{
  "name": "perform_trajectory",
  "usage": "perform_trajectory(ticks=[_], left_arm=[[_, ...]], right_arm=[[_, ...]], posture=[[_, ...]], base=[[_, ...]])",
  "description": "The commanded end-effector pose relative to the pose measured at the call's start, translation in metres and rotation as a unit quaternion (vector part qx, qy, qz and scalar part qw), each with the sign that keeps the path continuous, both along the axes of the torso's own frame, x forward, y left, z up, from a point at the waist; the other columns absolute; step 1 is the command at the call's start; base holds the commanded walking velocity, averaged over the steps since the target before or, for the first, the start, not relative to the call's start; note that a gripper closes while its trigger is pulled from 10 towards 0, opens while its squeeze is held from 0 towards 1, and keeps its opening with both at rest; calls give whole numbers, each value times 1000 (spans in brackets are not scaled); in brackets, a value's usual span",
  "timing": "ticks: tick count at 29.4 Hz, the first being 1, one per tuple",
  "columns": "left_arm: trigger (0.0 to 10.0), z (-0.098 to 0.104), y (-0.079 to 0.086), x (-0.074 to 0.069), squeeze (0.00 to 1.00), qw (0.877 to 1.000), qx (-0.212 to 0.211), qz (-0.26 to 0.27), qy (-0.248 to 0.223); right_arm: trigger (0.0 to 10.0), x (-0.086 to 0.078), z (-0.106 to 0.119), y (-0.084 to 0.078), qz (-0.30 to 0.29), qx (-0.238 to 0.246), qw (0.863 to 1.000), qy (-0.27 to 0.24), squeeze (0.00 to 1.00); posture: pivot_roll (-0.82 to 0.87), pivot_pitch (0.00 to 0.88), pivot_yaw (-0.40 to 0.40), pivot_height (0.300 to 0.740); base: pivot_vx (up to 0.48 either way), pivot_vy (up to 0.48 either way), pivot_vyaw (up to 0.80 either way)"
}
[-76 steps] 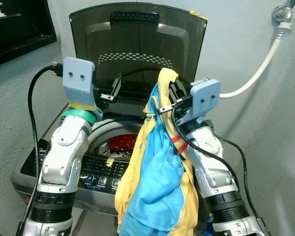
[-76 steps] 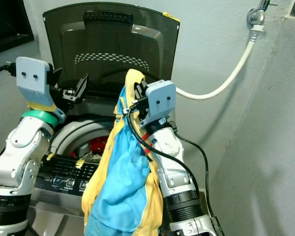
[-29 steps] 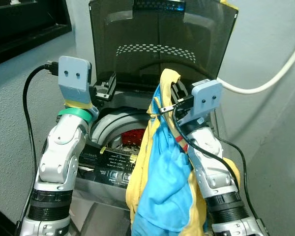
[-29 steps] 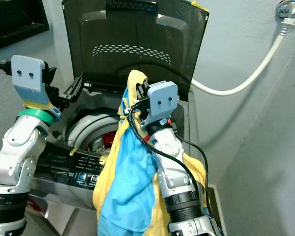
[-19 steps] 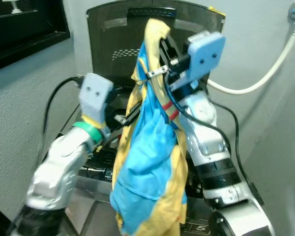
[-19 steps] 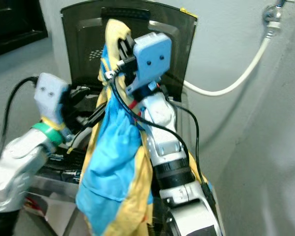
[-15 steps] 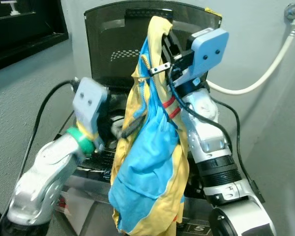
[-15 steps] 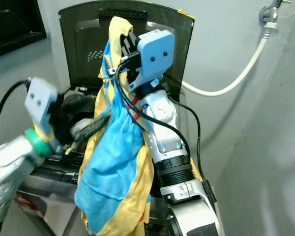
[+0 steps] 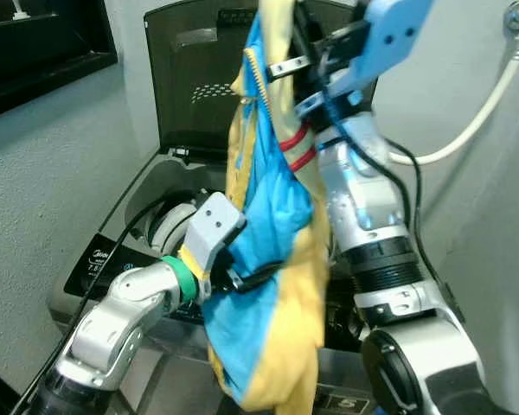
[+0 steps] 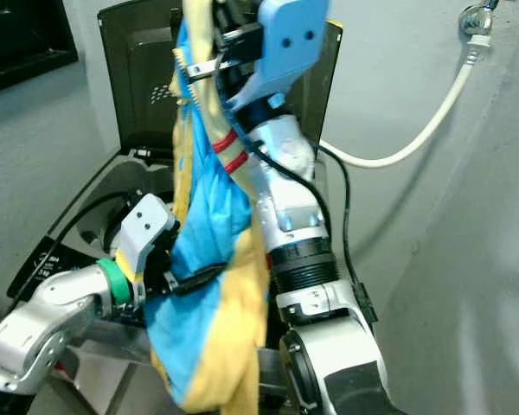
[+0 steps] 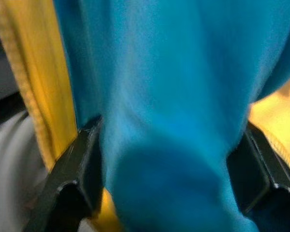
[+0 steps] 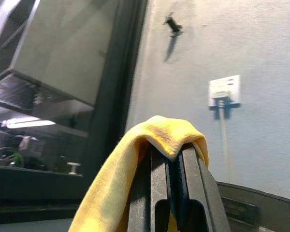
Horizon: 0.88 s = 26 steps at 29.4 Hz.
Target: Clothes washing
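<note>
The right gripper [image 12: 174,159] was pinched tight on the top fold of the yellow-and-blue garment [image 9: 272,233], holding it high at about twelve o'clock in the head views, in front of the washing machine's [image 9: 147,194] raised lid [image 9: 195,78]. The cloth hung in a long drape below it. The left gripper [image 11: 164,164], at roughly seven o'clock in the left eye view, stood with its fingers [image 11: 82,159] spread around the blue lower fold, not yet closed. Doing this step well probably meant closing the left gripper on a thick bunch of cloth, gathering the hanging tail over the open drum, then releasing from the top so nothing snagged the rim or the control panel [image 9: 104,259].
</note>
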<state>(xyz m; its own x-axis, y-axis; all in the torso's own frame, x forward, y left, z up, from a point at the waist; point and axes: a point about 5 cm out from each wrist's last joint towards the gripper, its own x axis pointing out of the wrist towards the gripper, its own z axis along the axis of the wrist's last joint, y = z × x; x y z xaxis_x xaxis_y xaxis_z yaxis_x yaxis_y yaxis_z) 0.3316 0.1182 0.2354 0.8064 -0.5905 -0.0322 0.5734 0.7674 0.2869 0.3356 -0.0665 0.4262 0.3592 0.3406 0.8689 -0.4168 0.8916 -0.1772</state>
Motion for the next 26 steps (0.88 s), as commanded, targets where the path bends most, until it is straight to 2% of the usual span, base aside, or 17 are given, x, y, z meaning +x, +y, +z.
perform_trajectory(ticks=[1,2,3,5,6,10,11,12,14,16,17,19,20,21,22,24,26], left_arm=[[10000,-5,23,18,0,994,35,105,-4],[10000,-5,23,18,0,994,35,105,-4],[10000,9,45,32,0,981,61,175,-54],[10000,21,58,38,0,972,65,209,-86],[10000,41,75,43,0,958,71,246,-128],[10000,58,90,46,0,943,84,274,-167],[10000,76,102,47,0,925,98,301,-209],[10000,76,102,47,0,925,98,301,-209],[10000,111,122,47,0,900,104,329,-268],[10000,111,122,47,0,900,104,329,-268],[10000,120,125,47,0,898,102,327,-277],[10000,123,124,50,0,903,93,315,-275],[10000,96,104,59,0,963,41,213,-161],[10000,96,104,59,0,963,41,213,-161],[10000,85,93,61,0,977,27,172,-126],[10000,79,87,61,0,983,21,149,-108],[10000,62,51,47,0,998,-53,15,-43]], right_arm=[[10000,-6,8,-10,-3,16,1000,-21,0],[10000,-6,8,-10,-3,16,1000,-21,0],[10000,-2,1,-21,-22,17,1000,-12,0],[10000,1,-5,-27,-33,17,999,-3,0],[10000,5,-14,-33,-46,13,999,11,0],[10000,10,-26,-36,-55,1,998,28,0],[10000,14,-43,-35,-59,-23,997,50,0],[10000,14,-43,-35,-59,-23,997,50,0],[10000,18,-90,-24,-39,-104,988,106,0],[10000,18,-90,-24,-39,-104,988,106,0],[10000,17,-112,-14,-22,-147,981,128,0],[10000,13,-130,-3,-8,-171,975,141,0],[10000,7,-139,15,6,-172,974,147,0],[10000,7,-139,15,6,-172,974,147,0],[10000,6,-137,20,8,-166,976,144,0],[10000,5,-135,22,9,-163,976,142,0],[10000,6,-121,25,12,-139,981,132,0]], posture=[[4,57,53,740],[4,57,53,740],[3,57,56,740],[-2,59,58,740],[-4,59,60,740],[-5,59,61,740],[-1,64,61,740],[-1,64,61,740],[0,66,64,740],[0,66,64,740],[-4,68,69,740],[-8,68,72,740],[-18,62,80,740],[-18,62,80,740],[-28,64,78,740],[-28,64,78,740],[-34,57,76,740]], base=[[0,0,0],[0,0,0],[0,0,0],[0,0,0],[0,0,0],[0,0,0],[0,0,0],[0,0,0],[0,0,0],[0,0,0],[0,0,0],[0,0,0],[0,0,0],[0,0,0],[0,0,0],[0,0,0],[0,0,0]])
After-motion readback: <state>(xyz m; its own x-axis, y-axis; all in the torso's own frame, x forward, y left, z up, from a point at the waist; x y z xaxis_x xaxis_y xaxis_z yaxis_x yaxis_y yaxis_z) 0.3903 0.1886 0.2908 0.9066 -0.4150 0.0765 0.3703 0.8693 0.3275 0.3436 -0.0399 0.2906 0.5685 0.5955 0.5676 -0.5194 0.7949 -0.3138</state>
